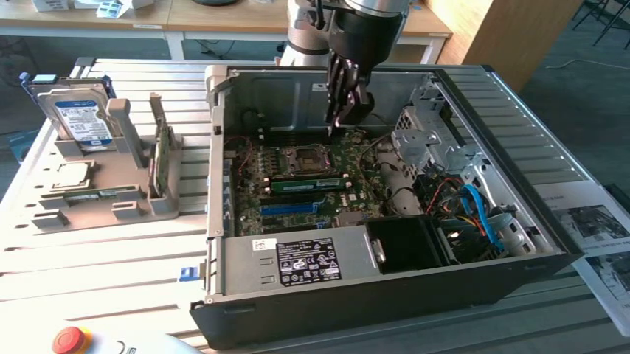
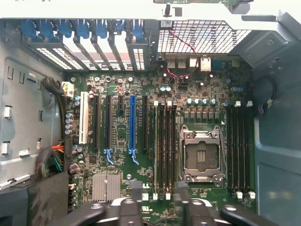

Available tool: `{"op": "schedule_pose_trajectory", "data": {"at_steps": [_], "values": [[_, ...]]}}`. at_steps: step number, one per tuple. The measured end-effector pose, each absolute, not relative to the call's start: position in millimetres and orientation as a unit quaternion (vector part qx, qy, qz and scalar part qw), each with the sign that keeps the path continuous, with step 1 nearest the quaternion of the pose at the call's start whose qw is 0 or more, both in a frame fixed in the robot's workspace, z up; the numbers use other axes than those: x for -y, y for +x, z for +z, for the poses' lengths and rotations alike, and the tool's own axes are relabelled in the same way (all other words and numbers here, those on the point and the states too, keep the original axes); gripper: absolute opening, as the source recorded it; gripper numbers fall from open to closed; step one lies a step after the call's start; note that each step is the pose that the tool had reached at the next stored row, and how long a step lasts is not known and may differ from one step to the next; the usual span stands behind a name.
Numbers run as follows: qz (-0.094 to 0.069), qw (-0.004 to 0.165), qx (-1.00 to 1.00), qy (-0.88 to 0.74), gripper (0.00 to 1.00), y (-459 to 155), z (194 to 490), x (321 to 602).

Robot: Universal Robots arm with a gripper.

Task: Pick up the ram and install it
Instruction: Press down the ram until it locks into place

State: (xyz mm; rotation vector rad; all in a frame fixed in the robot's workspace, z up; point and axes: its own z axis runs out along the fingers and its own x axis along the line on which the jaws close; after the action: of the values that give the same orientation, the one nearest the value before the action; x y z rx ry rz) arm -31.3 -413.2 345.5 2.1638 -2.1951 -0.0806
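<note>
The ram (image 1: 307,184) is seen in the exterior view as a narrow green stick with dark chips. It is stood on its long edge in a slot of the motherboard (image 1: 295,199) inside the open computer case (image 1: 394,295). The slot is just beside the CPU socket (image 1: 300,158), on the side toward the blue slot (image 1: 291,209), and the ram is judged to be seated there already. It is judged to be light, stiff and thin, yet fragile: a bend or twist could crack it, and the chips and contact edge are best left untouched. Hold is best taken across the two flat faces near the upper long edge, about the middle, so that it is kept upright and any push goes straight down. The pincer (image 1: 344,119) hangs well above the board toward the far wall of the case. It is apart from the ram, which lies lower and nearer the viewer, with the socket between them. In the wrist view the fingertips (image 2: 136,187) of the pincer (image 2: 158,189) are seen parted by a clear gap, and nothing is held between them.
</note>
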Motion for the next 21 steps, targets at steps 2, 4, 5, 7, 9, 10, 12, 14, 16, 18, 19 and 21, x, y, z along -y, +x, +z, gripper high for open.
{"op": "schedule_pose_trajectory", "data": {"at_steps": [2, 4, 5, 7, 9, 10, 12, 14, 16, 18, 19, 21], "values": [[-0.026, 0.029, 0.712, 0.701, 0.29, -31.3, 345.5, 413.2], [-0.026, 0.029, 0.712, 0.701, 0.23, -31.3, 345.5, 413.2], [-0.026, 0.029, 0.712, 0.701, 0.17, -31.3, 345.5, 413.2], [-0.026, 0.029, 0.712, 0.701, 0.11, -31.3, 345.5, 413.2], [-0.026, 0.029, 0.712, 0.701, 0.10, -31.3, 345.5, 413.2], [-0.026, 0.029, 0.712, 0.701, 0.10, -31.3, 345.5, 413.2], [-0.026, 0.029, 0.712, 0.701, 0.10, -31.3, 345.5, 413.2], [-0.026, 0.029, 0.712, 0.701, 0.10, -31.3, 345.5, 413.2], [-0.026, 0.029, 0.712, 0.701, 0.10, -31.3, 345.5, 413.2], [-0.025, 0.028, 0.712, 0.701, 0.10, -31.5, 345.5, 413.2], [-0.024, 0.027, 0.712, 0.702, 0.10, -31.8, 345.5, 413.2], [-0.020, 0.023, 0.712, 0.702, 0.10, -32.9, 345.6, 413.2]]}}
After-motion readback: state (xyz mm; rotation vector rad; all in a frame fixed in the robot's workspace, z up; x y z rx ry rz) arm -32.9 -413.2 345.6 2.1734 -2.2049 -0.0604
